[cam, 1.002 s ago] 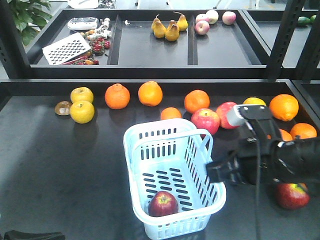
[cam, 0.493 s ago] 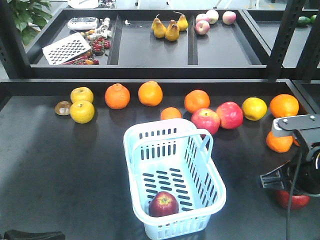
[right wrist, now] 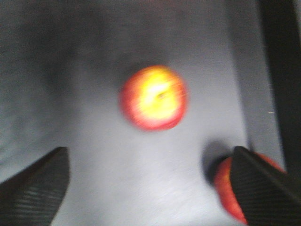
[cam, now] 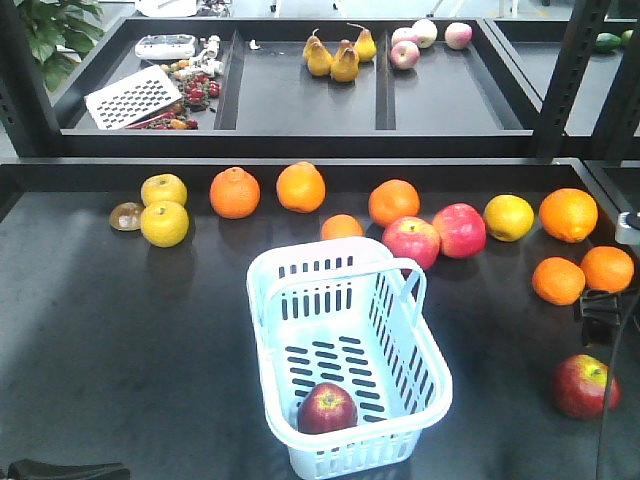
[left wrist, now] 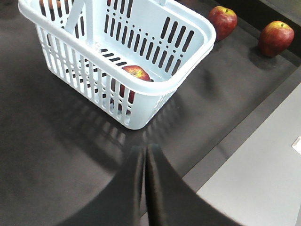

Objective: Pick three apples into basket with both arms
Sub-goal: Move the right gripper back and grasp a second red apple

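Observation:
The pale blue basket (cam: 349,358) stands mid-table with one dark red apple (cam: 327,408) inside, also seen through the slots in the left wrist view as the apple (left wrist: 136,73). Another apple (cam: 585,385) lies on the table at the front right. The left wrist view shows two apples (left wrist: 223,21) (left wrist: 275,37) beyond the basket (left wrist: 117,47). My left gripper (left wrist: 145,151) is shut and empty, short of the basket's near corner. My right gripper (right wrist: 149,157) is open above the table, with a blurred apple (right wrist: 154,98) ahead of it and another apple (right wrist: 225,188) partly behind its right finger.
Oranges (cam: 234,192) (cam: 300,186) (cam: 393,202), yellow fruits (cam: 164,222) and two pinkish-red apples (cam: 411,241) (cam: 459,229) line the back of the table. More oranges (cam: 558,280) (cam: 607,268) lie at the right. A raised shelf (cam: 300,140) with pears sits behind. The right arm (cam: 600,305) shows at the right edge.
The right arm has pulled away to the right, from beside the basket almost out of the front view. This has uncovered the oranges and the apple at the front right.

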Controlling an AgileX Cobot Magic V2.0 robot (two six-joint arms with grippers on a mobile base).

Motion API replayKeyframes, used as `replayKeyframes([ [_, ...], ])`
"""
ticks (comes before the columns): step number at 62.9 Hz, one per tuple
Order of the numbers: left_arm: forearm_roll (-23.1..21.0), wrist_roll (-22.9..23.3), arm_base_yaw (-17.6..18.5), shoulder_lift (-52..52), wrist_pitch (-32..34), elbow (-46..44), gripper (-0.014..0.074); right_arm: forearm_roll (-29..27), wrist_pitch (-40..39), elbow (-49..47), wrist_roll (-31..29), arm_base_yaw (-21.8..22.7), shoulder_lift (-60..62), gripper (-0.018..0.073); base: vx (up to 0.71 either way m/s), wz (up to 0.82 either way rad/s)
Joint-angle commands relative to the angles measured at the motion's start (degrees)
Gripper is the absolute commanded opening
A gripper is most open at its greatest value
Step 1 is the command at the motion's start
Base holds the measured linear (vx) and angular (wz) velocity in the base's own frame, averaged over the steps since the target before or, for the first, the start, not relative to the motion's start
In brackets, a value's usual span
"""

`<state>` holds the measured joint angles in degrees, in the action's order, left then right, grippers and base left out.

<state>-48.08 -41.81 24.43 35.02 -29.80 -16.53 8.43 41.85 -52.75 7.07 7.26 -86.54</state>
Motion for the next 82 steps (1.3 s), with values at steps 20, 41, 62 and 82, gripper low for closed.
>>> replayKeyframes([
  [20, -2.1, 0.3, -0.1, 0.0, 2.1, -1.6, -0.0006, 0.4, -0.6, -11.1, -1.5, 0.7, -14.7, 0.0605, 0.00, 0.00],
  [41, -2.1, 0.3, -0.1, 0.0, 2.1, -1.6, -0.0006, 0.6, -2.9, -11.8, -1.3, 0.7, -24.1, 0.0580, 0.00, 0.00],
  [62, -2.1, 0.3, -0.1, 0.0, 2.1, -1.6, -0.0006, 0.8, -4.3, -11.8, -1.7, 0.7, -26.8, 0.0517, 0.00, 0.00],
  [82, -2.1, 0.3, -0.1, 0.0, 2.1, -1.6, -0.0006, -0.5, 0.2, -11.6, -4.6, 0.6, -18.6, 0.0048, 0.00, 0.00],
])
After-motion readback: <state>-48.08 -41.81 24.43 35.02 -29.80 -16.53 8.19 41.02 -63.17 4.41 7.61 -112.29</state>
